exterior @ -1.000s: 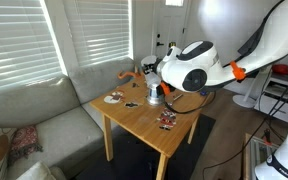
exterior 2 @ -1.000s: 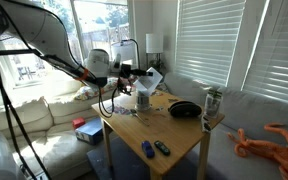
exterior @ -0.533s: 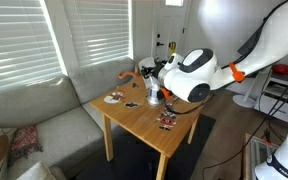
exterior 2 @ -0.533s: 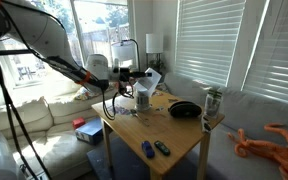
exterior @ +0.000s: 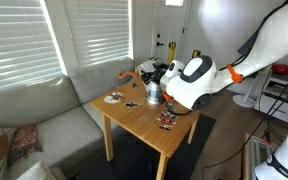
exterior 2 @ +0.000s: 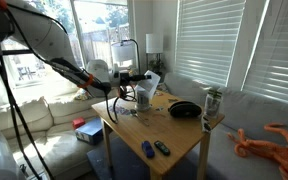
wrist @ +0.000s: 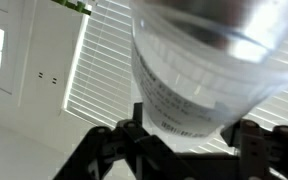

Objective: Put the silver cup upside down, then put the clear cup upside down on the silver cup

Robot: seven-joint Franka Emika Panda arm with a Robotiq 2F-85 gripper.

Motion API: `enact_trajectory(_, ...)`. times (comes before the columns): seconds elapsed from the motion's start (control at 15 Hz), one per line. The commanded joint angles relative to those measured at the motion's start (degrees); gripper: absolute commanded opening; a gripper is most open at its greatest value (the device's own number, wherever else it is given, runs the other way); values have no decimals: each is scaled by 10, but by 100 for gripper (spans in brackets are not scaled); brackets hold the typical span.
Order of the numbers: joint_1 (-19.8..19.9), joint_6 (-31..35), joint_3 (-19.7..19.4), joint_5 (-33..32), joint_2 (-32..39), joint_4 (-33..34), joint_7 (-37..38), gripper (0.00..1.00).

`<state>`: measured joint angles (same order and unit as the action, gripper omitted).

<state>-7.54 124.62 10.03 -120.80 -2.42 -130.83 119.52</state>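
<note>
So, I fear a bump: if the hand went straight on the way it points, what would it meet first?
The clear cup, held in the hand. Past it the wrist view shows only blinds, seemingly far off, though depth is unclear.

The arm (exterior 2: 74, 70) reaches out nearly level, the wrist turned so that the gripper (exterior 2: 144, 80) points sideways. In the wrist view, its two fingers (wrist: 124, 140) clamp the clear cup (wrist: 199, 70) between them.

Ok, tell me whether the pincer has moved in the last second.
Yes. In both exterior views the pincer, holding the clear cup, has dropped closer to the table, toward the silver cup.
</note>
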Motion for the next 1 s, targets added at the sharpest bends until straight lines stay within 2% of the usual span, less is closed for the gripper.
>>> enact_trajectory(0.0, -5, -13, -7, -61, 1, -14, 42, 46)
enact_trajectory(0.33, 0, -51, -17, -94, 26, -9, 82, 46)
enact_trajectory(0.93, 4, -110, -20, -99, 67, -3, 135, 46)
